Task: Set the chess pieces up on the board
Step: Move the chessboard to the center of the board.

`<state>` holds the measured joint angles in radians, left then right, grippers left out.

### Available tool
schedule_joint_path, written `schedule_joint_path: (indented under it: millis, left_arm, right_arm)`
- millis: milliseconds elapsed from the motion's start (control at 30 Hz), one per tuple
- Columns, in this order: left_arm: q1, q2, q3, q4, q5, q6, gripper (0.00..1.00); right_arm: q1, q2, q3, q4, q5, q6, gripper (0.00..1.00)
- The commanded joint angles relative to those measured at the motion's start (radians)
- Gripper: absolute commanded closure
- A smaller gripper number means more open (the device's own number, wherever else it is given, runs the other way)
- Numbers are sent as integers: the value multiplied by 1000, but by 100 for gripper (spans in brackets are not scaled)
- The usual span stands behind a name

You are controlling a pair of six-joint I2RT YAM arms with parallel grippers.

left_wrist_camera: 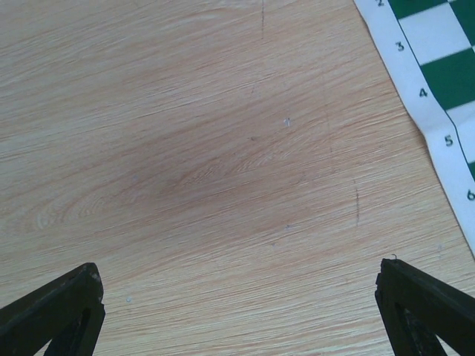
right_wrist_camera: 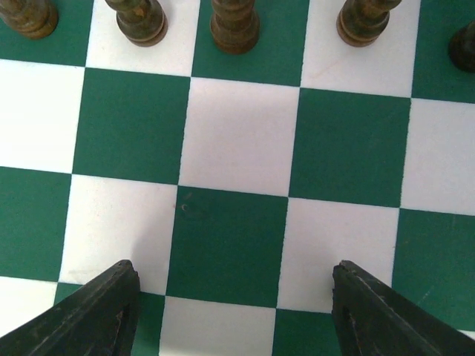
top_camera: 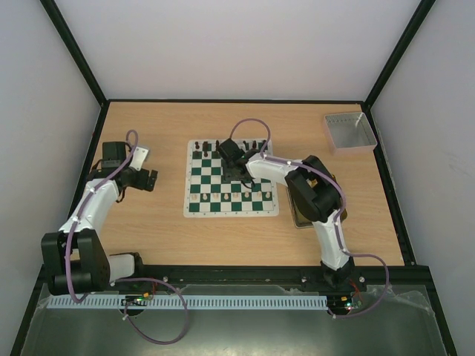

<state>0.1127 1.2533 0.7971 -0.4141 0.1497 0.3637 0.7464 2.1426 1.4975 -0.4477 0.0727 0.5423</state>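
Right wrist: right end effector (right_wrist_camera: 234, 271) gapes empty over board (right_wrist_camera: 237, 133) squares; left end effector (left_wrist_camera: 237, 268) likewise beside its edge.

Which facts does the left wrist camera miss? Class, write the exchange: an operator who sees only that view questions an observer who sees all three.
Operator: What is going on at the right side?
Observer: The right hand hangs open, with nothing between its fingers, over bare squares of the green and white checked board.
Operator: Is anything standing on it?
Observer: Yes. Dark brown wooden chess pieces stand in a row just ahead of that hand.
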Motion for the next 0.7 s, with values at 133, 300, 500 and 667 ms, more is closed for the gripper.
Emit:
schedule_joint_path:
  millis: [133, 300, 500, 667]
  left_arm:
    - [7, -48, 17, -53, -3, 7, 0]
    - [7, -77, 15, -73, -8, 12, 0]
    - [8, -106, 19, -97, -25, 20, 0]
    - [12, -139, 21, -123, -30, 27, 0]
  right_arm:
    - [68, 1, -176, -84, -78, 111, 31]
    - [104, -62, -260, -38, -82, 177, 31]
    - [166, -94, -300, -31, -78, 195, 31]
    - [234, -104, -328, -39, -69, 181, 31]
